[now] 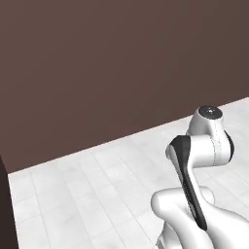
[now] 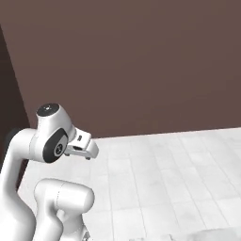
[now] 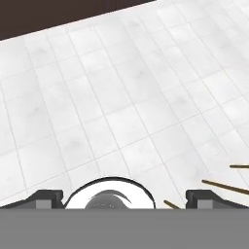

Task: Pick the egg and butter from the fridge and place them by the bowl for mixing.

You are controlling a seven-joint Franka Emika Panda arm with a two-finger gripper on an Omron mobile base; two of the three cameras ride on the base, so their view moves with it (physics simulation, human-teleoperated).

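In both base views your arm (image 1: 194, 165) stood folded over white floor tiles (image 1: 87, 194) before a brown wall (image 2: 141, 61) — fridge, egg, butter and bowl lay nowhere in these pictures. In the hand view your gripper (image 3: 124, 198) hung with fingertips (image 3: 46, 198) wide apart, holding nothing — the egg would likely prove fragile and need a light grip across its middle, the butter soft and slick, best taken across its long sides.

White arm (image 1: 194, 165) folded, gripper (image 3: 124, 199) open, pointing downward

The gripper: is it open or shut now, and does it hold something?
Open and empty. In the hand view the gripper has its fingertips far apart, with bare white floor beyond.
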